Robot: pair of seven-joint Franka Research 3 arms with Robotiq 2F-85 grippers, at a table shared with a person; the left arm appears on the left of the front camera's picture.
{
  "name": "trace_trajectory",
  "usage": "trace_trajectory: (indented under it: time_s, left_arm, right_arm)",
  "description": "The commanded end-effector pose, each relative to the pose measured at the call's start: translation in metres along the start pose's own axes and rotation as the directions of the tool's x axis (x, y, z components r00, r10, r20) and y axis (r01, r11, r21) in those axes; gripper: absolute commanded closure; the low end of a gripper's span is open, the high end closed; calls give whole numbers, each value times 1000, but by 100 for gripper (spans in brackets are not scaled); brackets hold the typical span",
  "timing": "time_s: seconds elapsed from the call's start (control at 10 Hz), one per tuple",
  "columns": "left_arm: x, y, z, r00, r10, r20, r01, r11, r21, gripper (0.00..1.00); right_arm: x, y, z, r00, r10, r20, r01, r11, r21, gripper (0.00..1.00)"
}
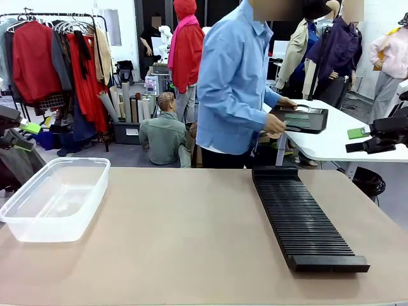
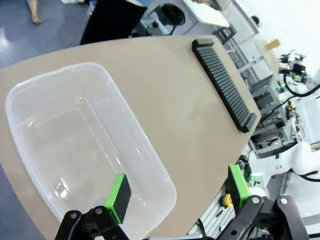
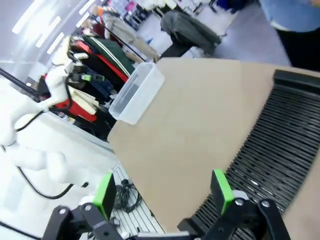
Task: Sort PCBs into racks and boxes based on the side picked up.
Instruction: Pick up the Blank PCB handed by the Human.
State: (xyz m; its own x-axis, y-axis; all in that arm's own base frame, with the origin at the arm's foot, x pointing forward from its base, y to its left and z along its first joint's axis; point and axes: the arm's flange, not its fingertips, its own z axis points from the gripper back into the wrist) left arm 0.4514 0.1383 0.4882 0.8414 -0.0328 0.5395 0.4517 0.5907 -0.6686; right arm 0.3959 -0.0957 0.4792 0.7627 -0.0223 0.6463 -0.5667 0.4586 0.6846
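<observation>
Holds left claw (image 2: 178, 192) spread above the box (image 1: 89, 210), right claw (image 3: 162, 189) spread over the rack (image 1: 299, 217). Waits on boards (image 1: 295, 117), seemingly in the person's tray (image 1: 317, 121) past the rack's far end, nearer the right arm.

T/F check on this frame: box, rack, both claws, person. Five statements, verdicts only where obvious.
1. The clear box is empty. True.
2. Boards already stand in the rack. False: its slots are bare.
3. The left claw is shut on a board. False: it is open and holds nothing.
4. The person's hands are on a black tray. True.
5. The right claw is open. True.
</observation>
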Motion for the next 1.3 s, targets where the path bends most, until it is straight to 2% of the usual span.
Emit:
trace_trajectory:
  time_s: [0.0,1.2]
  left_arm:
    - [0,-3,3,1000,-1,-4,1,1000,6,0]
    - [0,-3,3,1000,-1,-4,1,1000,6,0]
  right_arm:
    - [4,1,-6,1000,-6,-12,6,1000,-14,0]
    - [4,1,-6,1000,-6,-12,6,1000,-14,0]
